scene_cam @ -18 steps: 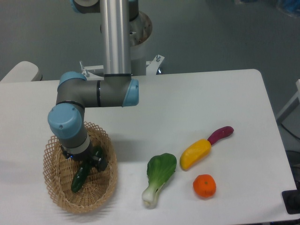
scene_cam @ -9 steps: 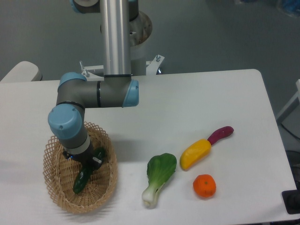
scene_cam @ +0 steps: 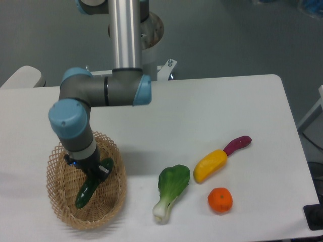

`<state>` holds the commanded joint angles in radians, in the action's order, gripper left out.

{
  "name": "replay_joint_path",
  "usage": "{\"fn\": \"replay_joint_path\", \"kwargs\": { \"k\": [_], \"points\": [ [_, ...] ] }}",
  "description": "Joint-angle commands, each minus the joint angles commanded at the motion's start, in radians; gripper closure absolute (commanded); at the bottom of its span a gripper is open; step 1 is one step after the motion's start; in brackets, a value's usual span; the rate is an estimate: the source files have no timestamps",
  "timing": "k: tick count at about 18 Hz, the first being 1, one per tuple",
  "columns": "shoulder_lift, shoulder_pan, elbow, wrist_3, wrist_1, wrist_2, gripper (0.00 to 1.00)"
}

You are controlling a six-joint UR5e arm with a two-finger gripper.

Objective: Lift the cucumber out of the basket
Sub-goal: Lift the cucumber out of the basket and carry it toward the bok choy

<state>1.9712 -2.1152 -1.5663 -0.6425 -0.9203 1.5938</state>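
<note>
The dark green cucumber (scene_cam: 88, 190) is over the inside of the tan wicker basket (scene_cam: 113, 201) at the table's front left, tilted from lower left to upper right. My gripper (scene_cam: 97, 173) reaches down into the basket from the blue-jointed wrist and is shut on the cucumber at its upper part. The fingers are mostly hidden by the wrist. I cannot tell whether the cucumber's lower end rests on the basket floor.
To the right of the basket lie a bok choy (scene_cam: 171, 191), a yellow vegetable (scene_cam: 210, 165), a purple vegetable (scene_cam: 237, 144) and an orange (scene_cam: 220, 199). The arm's grey links (scene_cam: 108, 93) hang over the table's left half.
The wrist and arm have shifted slightly left and up. The cucumber has moved with the gripper and sits a little further left in the basket.
</note>
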Motion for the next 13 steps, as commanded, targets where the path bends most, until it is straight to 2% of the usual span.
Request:
{"fn": "replay_joint_path", "kwargs": {
  "k": [1, 4, 9, 13],
  "points": [
    [-0.003, -0.023, 0.014, -0.038, -0.017, 0.000, 0.79],
    [-0.011, -0.107, 0.054, -0.161, -0.118, 0.000, 0.79],
    [-0.031, -0.290, 0.124, -0.422, -0.281, -0.005, 0.79],
    [-0.046, -0.428, 0.134, -0.662, -0.327, -0.006, 0.79]
  ]
}}
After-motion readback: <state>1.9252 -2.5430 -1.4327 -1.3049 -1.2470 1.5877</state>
